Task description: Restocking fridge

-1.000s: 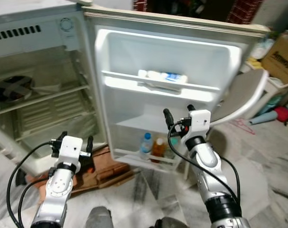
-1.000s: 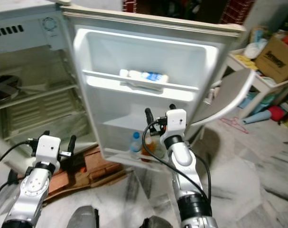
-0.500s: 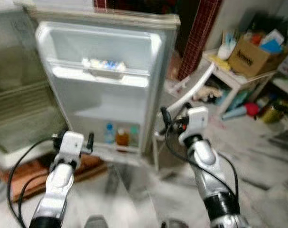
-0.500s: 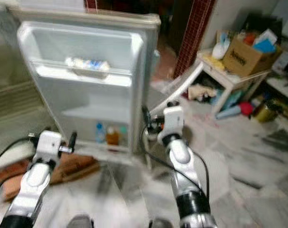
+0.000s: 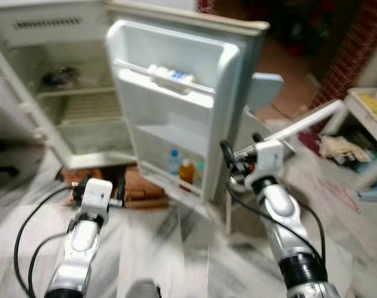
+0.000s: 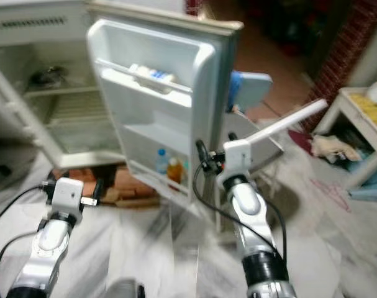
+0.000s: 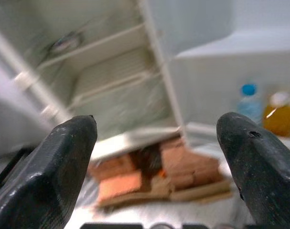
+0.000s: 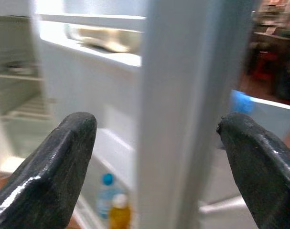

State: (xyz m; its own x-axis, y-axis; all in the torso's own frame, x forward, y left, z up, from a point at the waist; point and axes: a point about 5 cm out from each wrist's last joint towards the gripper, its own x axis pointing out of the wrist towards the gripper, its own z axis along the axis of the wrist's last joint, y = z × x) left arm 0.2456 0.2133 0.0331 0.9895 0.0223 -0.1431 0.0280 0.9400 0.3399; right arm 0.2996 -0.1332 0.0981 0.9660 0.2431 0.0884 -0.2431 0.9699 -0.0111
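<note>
The fridge stands with its door swung wide open toward the robot. In the lowest door shelf stand a clear bottle with a blue cap and, just beside it, an orange bottle. A white bottle lies in the upper door shelf. Under the fridge are reddish bricks. The right gripper is raised near the outer edge of the door, its fingers apart and holding nothing. The left gripper hangs lower, in front of the bricks, fingers also apart and empty. To the right stands a white chair and a small table.
</note>
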